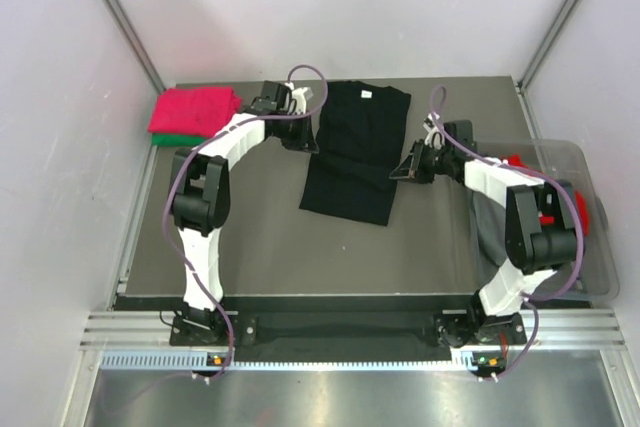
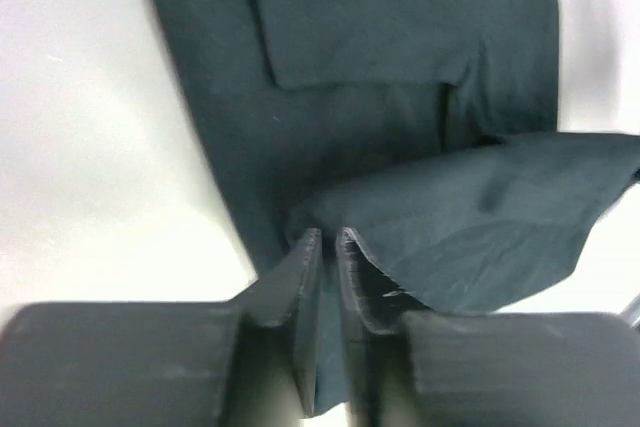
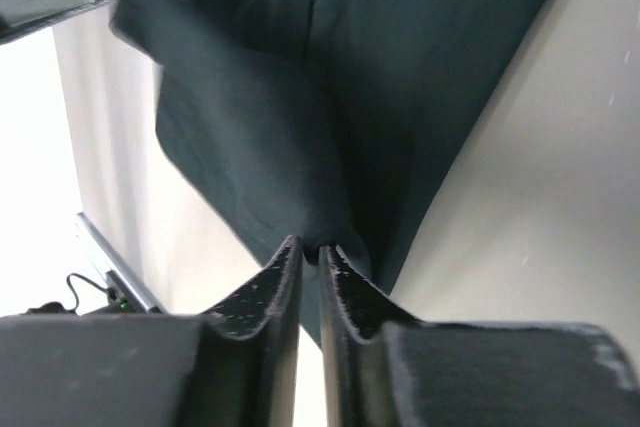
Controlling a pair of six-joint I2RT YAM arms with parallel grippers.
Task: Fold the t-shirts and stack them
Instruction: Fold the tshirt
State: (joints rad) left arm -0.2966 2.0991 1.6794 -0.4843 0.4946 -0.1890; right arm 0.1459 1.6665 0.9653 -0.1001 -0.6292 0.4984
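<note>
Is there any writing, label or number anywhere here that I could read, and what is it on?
None can be read.
The small white tag at the collar of the black t-shirt: too small to read.
No other writing shows in any view.

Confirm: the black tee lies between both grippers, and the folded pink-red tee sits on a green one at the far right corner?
No: the top view shows the pink-red tee on the green one at the far left corner. The black tee does lie between the left gripper and right gripper.
</note>
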